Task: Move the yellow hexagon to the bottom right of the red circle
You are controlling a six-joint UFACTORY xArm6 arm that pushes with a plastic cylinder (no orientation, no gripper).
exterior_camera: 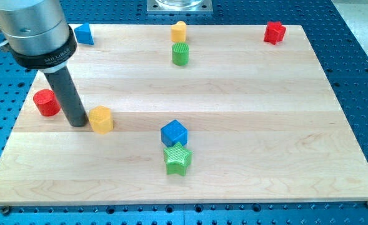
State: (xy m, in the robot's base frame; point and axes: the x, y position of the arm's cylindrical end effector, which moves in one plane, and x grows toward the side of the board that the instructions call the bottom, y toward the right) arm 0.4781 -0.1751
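A silver-grey metal cylinder carries a black collar with small white lettering too small to read, and from it runs a straight dark matte rod down to my tip [79,124].

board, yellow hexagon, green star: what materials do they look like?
Board: pale wood, matte, visible grain and plank seams. Yellow hexagon, just right of my tip: likely plastic, smooth faces. Green star: probably plastic too, fine ridged lines, possibly 3D-printed.

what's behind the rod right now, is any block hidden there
My tip sits between the red circle and the yellow hexagon, touching or nearly touching the hexagon. The rod covers a strip of board behind it; no block edge shows there, but something small could be hidden.
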